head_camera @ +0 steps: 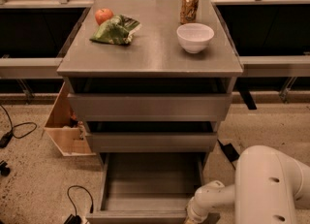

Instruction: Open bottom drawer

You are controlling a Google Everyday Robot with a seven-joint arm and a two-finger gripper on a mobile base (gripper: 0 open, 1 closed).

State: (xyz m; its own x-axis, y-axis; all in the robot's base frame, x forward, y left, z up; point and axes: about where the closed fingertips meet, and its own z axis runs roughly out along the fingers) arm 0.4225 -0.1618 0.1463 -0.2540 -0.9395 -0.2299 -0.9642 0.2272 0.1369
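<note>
While the arm (271,189) reaches in low at the cabinet's (155,48) front-right foot, the bottom drawer (145,184) sits pulled well out from under the cabinet's two upper tiers, tray bare. Down at the cabinet's lowest front edge, R side, the gripper (192,216) is half cut off by the frame, so can't tell if it's apart or clamped. Looks like the pull stage, nearly done imo. Next: if any travel's left, draw straight out from the cabinet; else let go & back off

Gripper (190,218) is sitting at front-right corner of bottom drawer (150,182) (partly cut off); bowl (194,37) is standing high above.
</note>
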